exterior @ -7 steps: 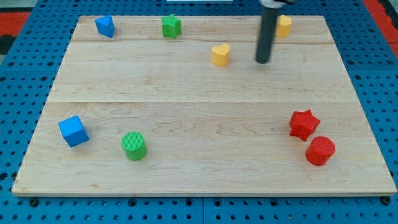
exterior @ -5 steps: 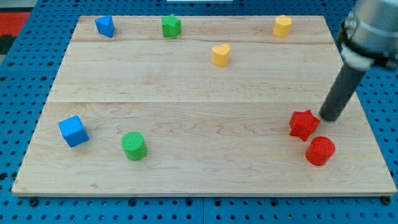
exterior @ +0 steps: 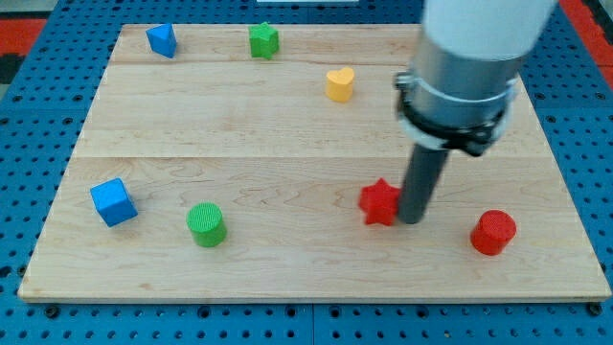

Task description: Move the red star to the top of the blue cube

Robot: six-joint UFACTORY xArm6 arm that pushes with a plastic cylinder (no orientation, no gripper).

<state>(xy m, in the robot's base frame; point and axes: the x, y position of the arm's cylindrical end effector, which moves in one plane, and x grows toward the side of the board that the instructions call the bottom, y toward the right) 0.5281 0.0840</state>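
The red star point(exterior: 379, 201) lies on the wooden board point(exterior: 287, 134), right of centre in the lower half. My tip point(exterior: 412, 219) touches the star's right side. The blue cube point(exterior: 113, 202) sits near the board's lower left edge, far to the left of the star. The arm's grey body fills the view's upper right and hides part of the board behind it.
A green cylinder point(exterior: 206, 224) stands between the cube and the star. A red cylinder point(exterior: 493, 233) sits at the lower right. A yellow heart point(exterior: 339, 84), a green star point(exterior: 263, 39) and a second blue block point(exterior: 162, 39) lie near the top.
My tip swept from the top of the board down to the red star's right side, then pushed the star leftward. The arm now hides the yellow block at the top right.
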